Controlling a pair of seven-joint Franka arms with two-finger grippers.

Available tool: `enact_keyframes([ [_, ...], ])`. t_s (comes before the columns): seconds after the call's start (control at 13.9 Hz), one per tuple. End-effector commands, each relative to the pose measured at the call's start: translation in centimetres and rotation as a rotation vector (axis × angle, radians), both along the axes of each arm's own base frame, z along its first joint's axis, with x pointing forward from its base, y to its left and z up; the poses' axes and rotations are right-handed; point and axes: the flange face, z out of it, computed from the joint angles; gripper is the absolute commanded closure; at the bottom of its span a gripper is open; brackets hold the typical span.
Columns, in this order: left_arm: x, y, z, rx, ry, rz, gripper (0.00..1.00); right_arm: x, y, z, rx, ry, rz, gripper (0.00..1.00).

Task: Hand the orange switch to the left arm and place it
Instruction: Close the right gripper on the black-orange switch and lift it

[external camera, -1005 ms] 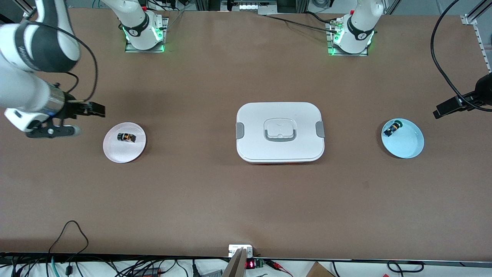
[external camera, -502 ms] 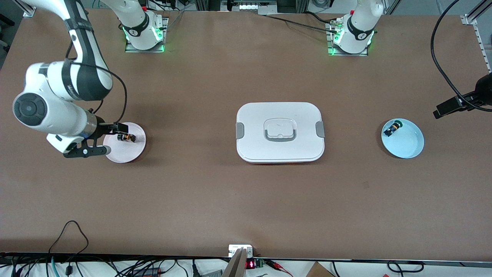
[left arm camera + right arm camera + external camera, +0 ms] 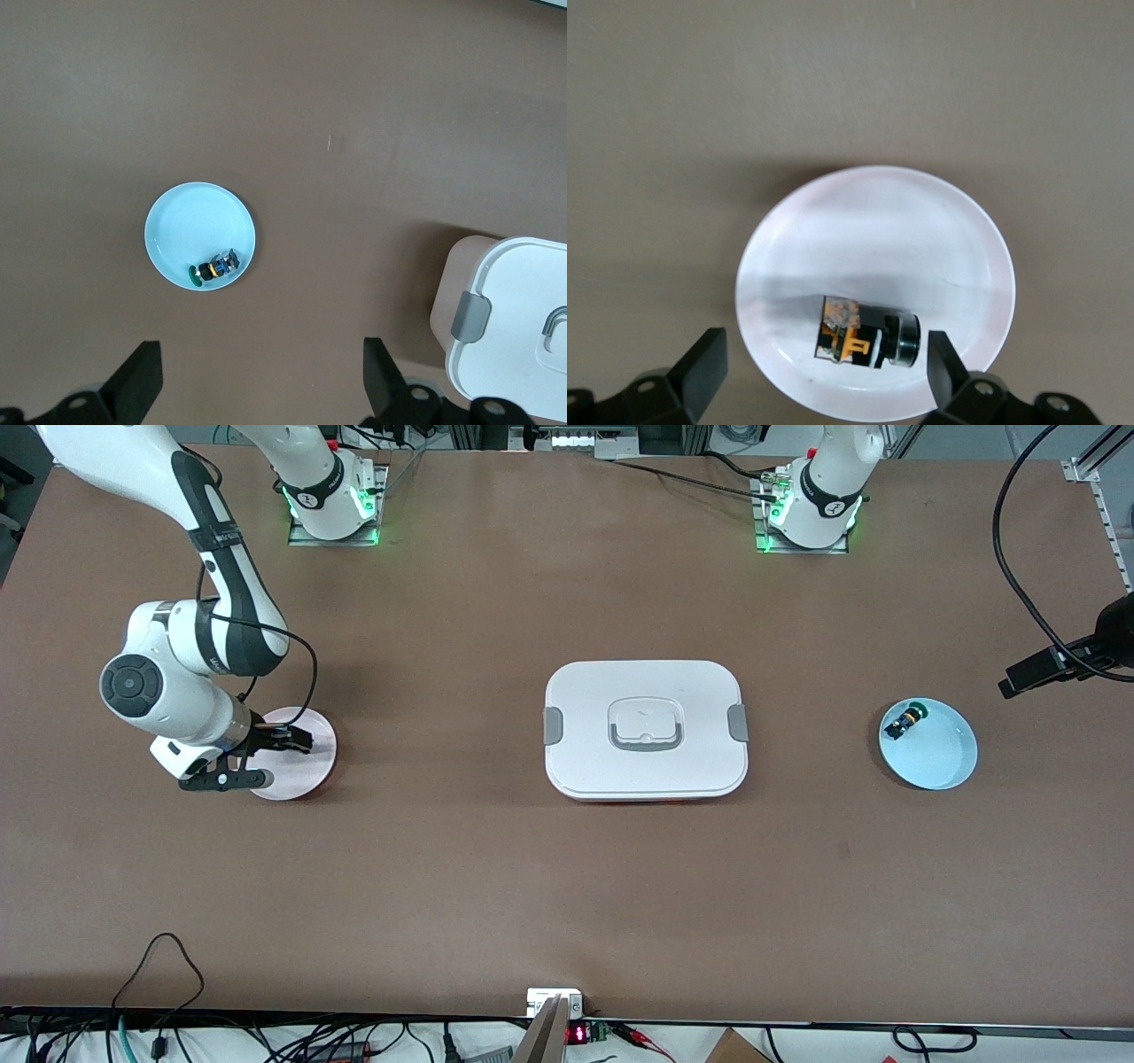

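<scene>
Three views: front, left wrist, right wrist.

Front view, right gripper: hangs low over the pink plate toward the right arm's end of the table; its fingers cover the middle of the plate, and from this view I cannot tell how wide they stand.
Front view, orange switch: hidden under the gripper here.
Front view, box: white, lid on, grey latches at both ends, at the middle of the table, well apart from both plates.
Front view, blue plate: toward the left arm's end, carrying a small black part with a green cap near its rim.
Front view, left arm: only the base and a dark piece at the picture's edge show; it waits.

Left wrist view, left gripper: high over bare table, fingers spread wide with nothing between them.
Left wrist view, below it: the blue plate and its green-capped part, with a corner of the box showing one latch.

Right wrist view, right gripper: fingers spread wide, one at each side of the plate, holding nothing.
Right wrist view, orange switch: lies on its side on the pink plate, near the middle, between the two fingertips but touched by neither; black body, orange face, silvery ring at one end.
</scene>
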Motion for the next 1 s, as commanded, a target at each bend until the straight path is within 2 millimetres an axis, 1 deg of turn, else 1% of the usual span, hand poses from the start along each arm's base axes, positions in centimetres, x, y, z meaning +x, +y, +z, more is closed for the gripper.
enact_keyframes([
  [0.0, -0.5, -0.1, 1.1, 0.007, -0.014, -0.011, 0.00, -0.6, -0.4, -0.2, 0.011, -0.024, -0.025, 0.00],
  [0.14, -0.4, -0.8, 1.4, 0.011, -0.018, -0.014, 0.00, -0.7, -1.3, -1.7, 0.012, -0.049, -0.039, 0.00],
  [0.22, -0.3, -0.4, 1.6, 0.008, -0.024, -0.020, 0.00, -0.8, -1.5, -1.9, 0.012, -0.052, -0.042, 0.00],
  [0.43, -0.3, -0.6, 1.6, 0.008, -0.023, -0.012, 0.00, -0.7, -2.4, -2.3, 0.012, -0.063, -0.056, 0.00],
  [0.57, -0.2, -0.2, 1.5, 0.008, -0.022, -0.011, 0.00, -1.0, -2.3, -3.0, 0.012, -0.052, -0.059, 0.00],
  [0.65, -0.2, -0.7, 1.5, 0.014, -0.021, -0.017, 0.00, -1.3, -2.3, -3.3, 0.013, -0.046, -0.061, 0.00],
  [0.93, -0.1, -0.7, 1.7, 0.008, -0.026, -0.015, 0.00, -2.3, -2.5, -4.3, 0.023, -0.031, -0.085, 0.00],
])
